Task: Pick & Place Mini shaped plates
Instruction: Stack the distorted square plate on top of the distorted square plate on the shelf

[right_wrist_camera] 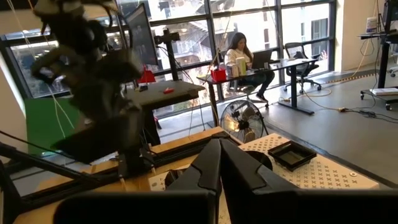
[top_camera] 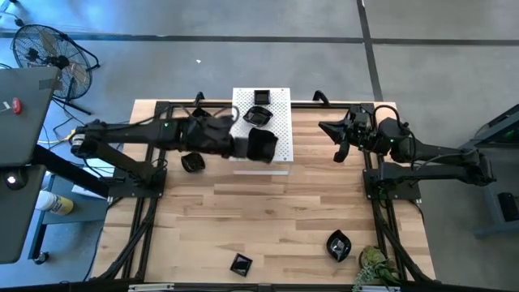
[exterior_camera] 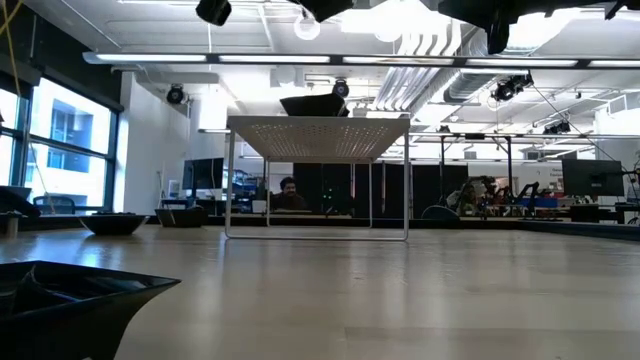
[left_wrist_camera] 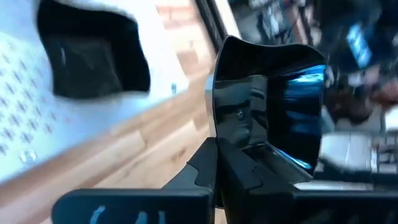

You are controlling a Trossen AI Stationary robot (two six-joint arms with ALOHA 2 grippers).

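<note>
My left gripper (top_camera: 261,147) pinches a black plate (top_camera: 263,146) above the white perforated board's (top_camera: 280,122) near edge. My right gripper (top_camera: 340,150) hangs shut, well apart.

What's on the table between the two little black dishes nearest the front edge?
Nothing: in the high view, bare wood separates the square dish from the wavy dish.

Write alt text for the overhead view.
Seen from above, the left gripper holds a glossy black mini plate over the near edge of a white perforated rectangular board that carries two more black plates. Four others lie on the wooden table, and the right gripper waits shut at the right.
</note>
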